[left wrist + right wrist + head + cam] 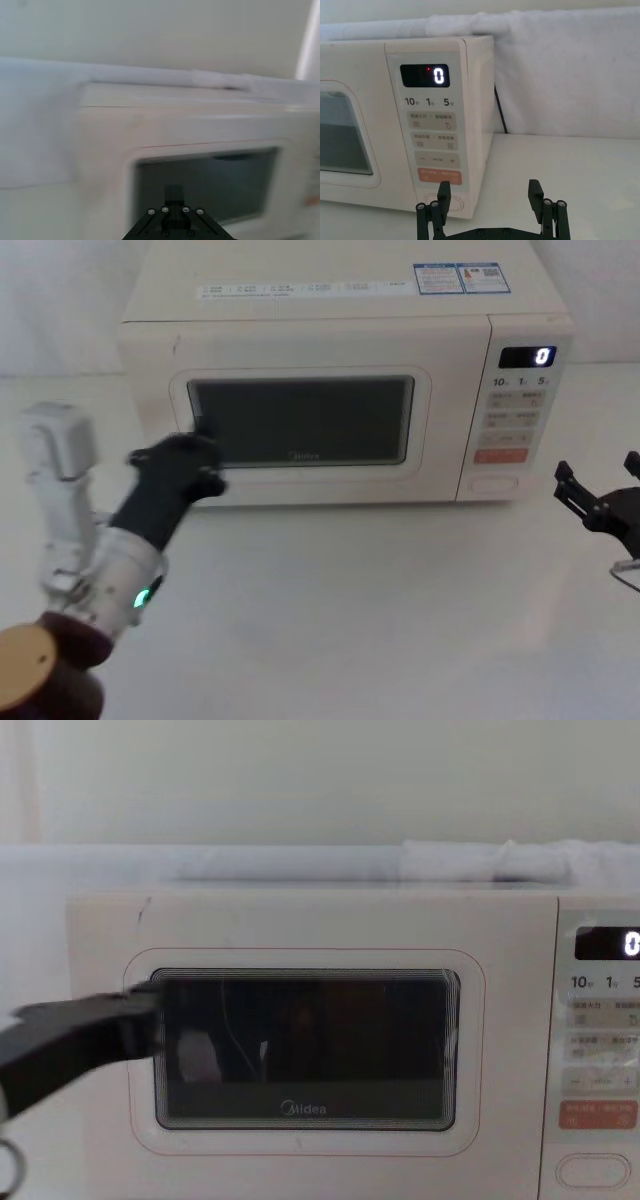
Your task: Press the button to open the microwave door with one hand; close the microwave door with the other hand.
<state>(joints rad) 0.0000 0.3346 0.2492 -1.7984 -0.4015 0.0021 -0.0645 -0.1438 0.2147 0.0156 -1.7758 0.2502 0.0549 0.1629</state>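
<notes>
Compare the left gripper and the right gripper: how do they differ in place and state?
The left gripper is in the air in front of the microwave door, at the left edge of its dark window; the right gripper hangs off the microwave, over the white table, to the right of the control panel. The right gripper is open, its fingers wide apart and empty; whether the left gripper is open cannot be seen. Both are black.

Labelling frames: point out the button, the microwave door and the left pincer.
button (592, 1170), chest view, centre of the pill-shaped key.
microwave door (300, 345), head view, cream strip above the window.
left pincer (203, 427), head view, fingertips at the window's left edge.
</notes>
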